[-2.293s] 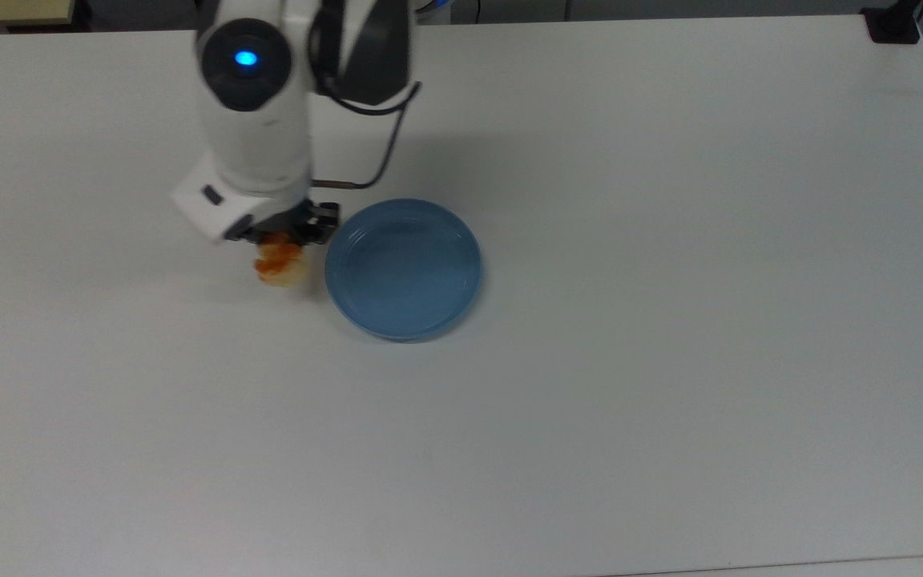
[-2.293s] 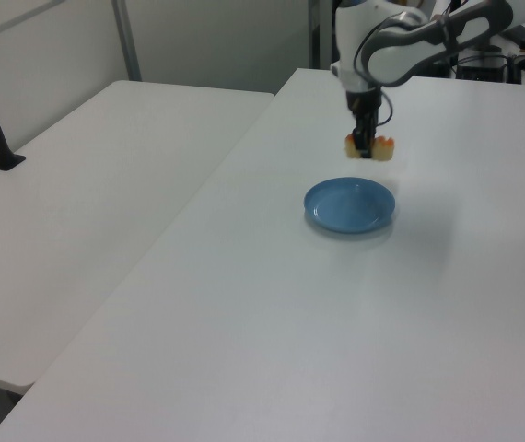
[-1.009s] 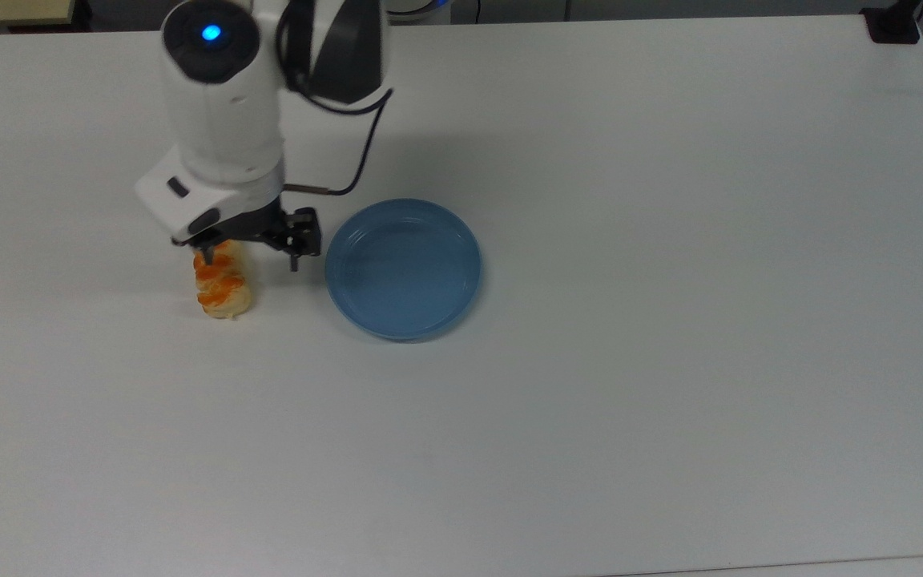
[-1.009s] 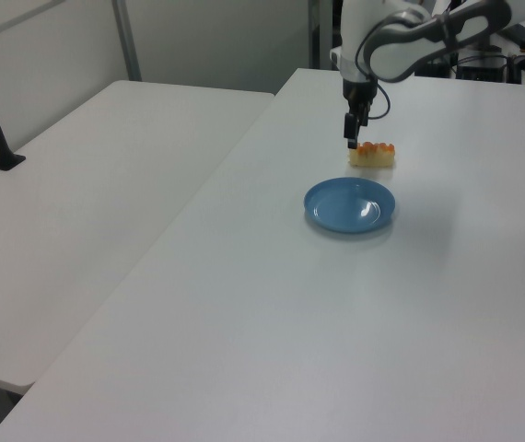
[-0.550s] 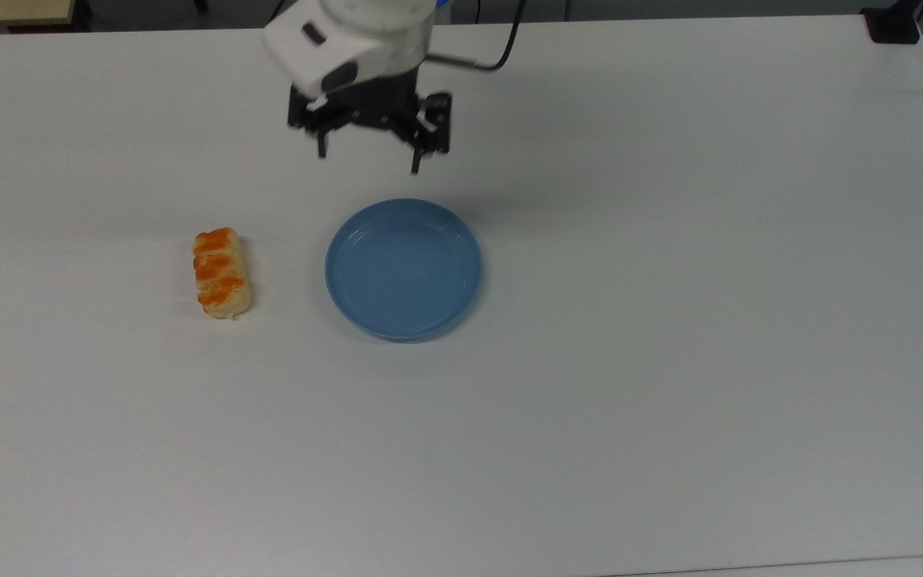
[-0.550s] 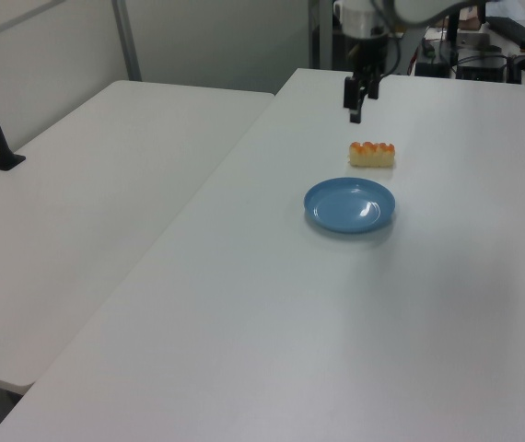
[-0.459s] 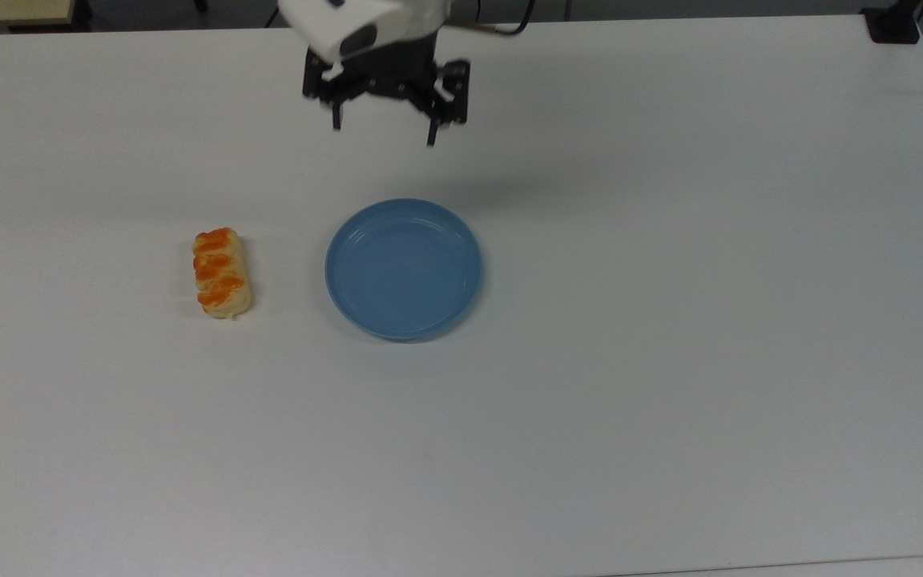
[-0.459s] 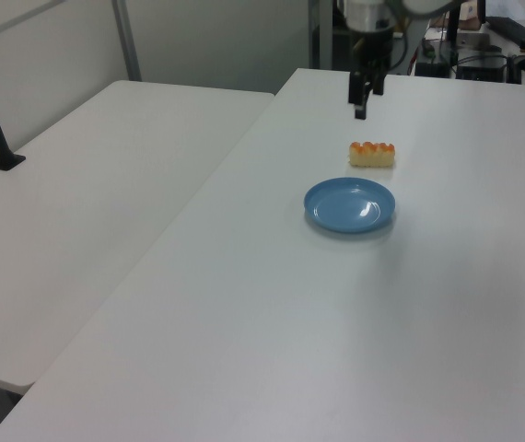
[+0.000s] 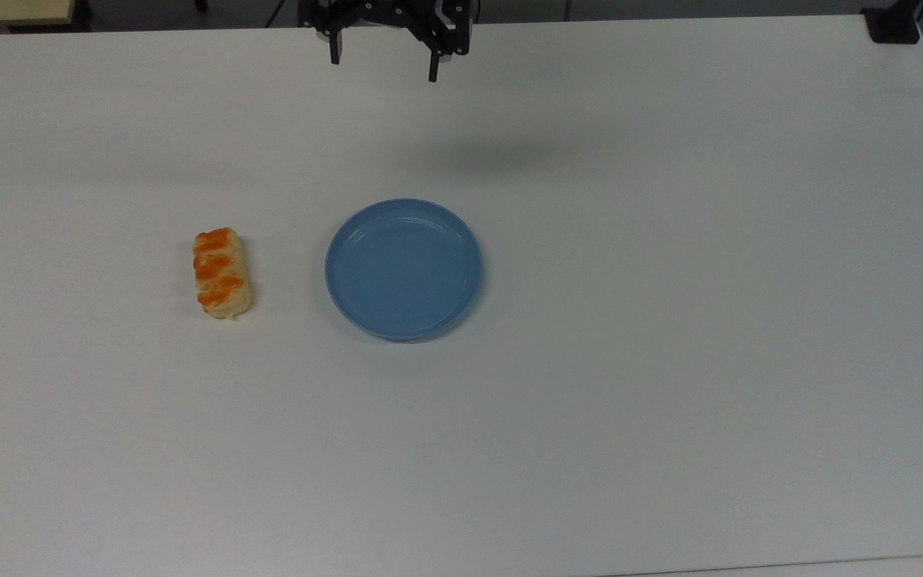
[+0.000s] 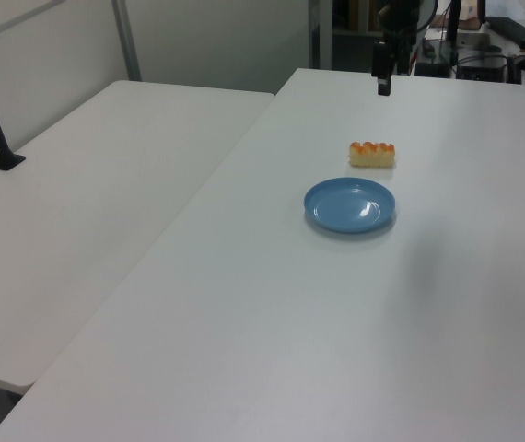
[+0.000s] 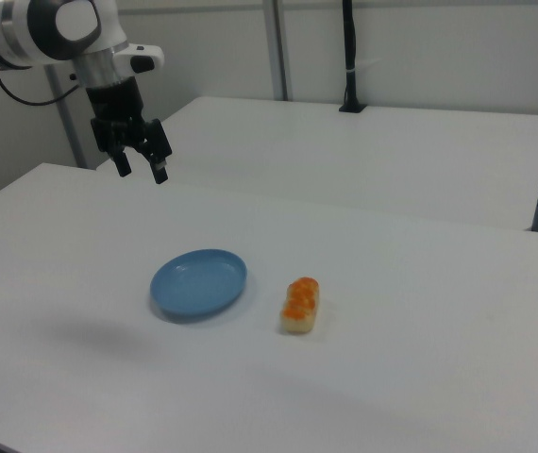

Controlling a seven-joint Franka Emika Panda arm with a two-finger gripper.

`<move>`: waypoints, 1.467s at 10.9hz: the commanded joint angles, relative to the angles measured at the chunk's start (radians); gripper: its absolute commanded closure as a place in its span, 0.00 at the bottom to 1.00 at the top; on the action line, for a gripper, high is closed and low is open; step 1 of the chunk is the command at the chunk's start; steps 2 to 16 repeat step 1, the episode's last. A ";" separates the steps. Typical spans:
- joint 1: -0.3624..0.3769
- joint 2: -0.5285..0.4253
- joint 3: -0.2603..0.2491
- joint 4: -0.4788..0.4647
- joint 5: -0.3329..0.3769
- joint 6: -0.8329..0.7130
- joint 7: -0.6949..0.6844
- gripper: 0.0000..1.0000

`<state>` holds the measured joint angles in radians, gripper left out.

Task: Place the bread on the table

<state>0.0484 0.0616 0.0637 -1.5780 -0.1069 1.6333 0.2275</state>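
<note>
At top view's upper edge, the tool (image 9: 385, 68) hangs open, body cropped; bread (image 9: 221, 272) lies on the surface (image 9: 670, 361) left of the blue plate (image 9: 404, 269).

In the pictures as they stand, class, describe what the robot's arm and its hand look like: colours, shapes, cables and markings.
In the right view the arm is glossy white, built of rounded segments, with a dark round cap on one joint and a black cable looping behind it. The hand is black and blocky, mounted under a white wrist piece, with two slim black fingers. In the top view small pale dots, perhaps screws, mark the hand's black body.
</note>
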 commanded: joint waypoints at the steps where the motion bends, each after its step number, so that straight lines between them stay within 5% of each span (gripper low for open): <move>1: 0.014 -0.026 -0.019 -0.031 0.016 -0.006 -0.004 0.00; 16: 0.014 -0.026 -0.019 -0.031 0.016 -0.006 -0.004 0.00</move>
